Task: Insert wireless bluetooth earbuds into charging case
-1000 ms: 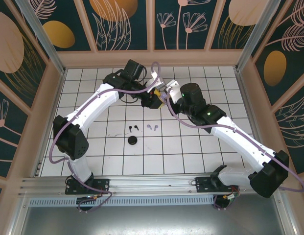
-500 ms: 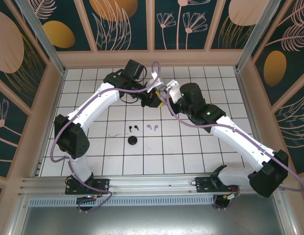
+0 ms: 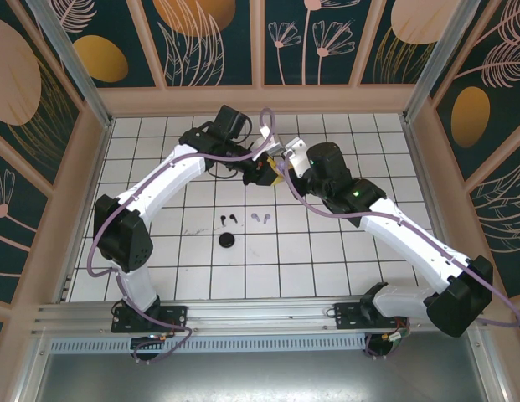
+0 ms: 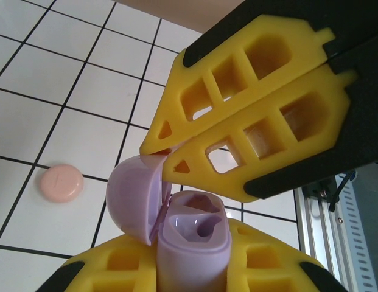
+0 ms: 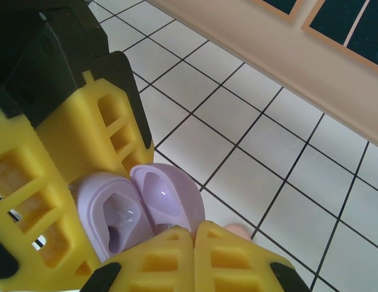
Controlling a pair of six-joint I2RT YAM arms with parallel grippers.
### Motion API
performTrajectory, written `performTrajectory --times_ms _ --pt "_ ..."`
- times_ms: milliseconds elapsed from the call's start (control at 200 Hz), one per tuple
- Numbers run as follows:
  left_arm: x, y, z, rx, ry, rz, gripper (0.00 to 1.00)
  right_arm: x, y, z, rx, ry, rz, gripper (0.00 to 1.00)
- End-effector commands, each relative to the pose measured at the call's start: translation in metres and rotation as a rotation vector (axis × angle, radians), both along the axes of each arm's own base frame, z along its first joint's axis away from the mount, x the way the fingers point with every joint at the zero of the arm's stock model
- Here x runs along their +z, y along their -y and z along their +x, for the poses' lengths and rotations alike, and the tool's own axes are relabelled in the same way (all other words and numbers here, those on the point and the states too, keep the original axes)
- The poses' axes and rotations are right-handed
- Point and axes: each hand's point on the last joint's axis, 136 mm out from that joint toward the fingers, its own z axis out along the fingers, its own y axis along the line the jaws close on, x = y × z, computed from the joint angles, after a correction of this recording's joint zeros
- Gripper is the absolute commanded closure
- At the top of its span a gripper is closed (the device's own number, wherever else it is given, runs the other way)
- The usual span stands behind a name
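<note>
The left gripper [image 4: 192,263] has just clenched on the open lilac charging case [image 4: 192,234], the clenched, empty right gripper [image 4: 163,159] at its lid [image 4: 135,198]; the nearer lilac earbuds [image 3: 260,217] likely come next.

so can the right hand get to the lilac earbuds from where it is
Probably yes. The lilac earbuds lie on the tiles a little nearer than the right hand, with nothing between. But that hand is shut, pressed at the lid of the open case the left hand grips.
</note>
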Motion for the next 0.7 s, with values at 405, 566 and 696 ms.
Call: performTrajectory --times_ms 405,566,696 --pt "0.004 -0.002 0.015 0.083 0.087 -0.04 1.0 0.045 -0.01 0.004 0.003 0.078 0.097 0.79" --pt "0.014 -0.003 0.024 0.139 0.136 -0.08 1.0 0.059 -0.006 0.002 -0.011 0.093 0.114 0.58" --pt "0.027 -0.009 0.029 0.178 0.163 -0.136 1.0 0.071 -0.002 -0.002 -0.019 0.103 0.139 0.45"
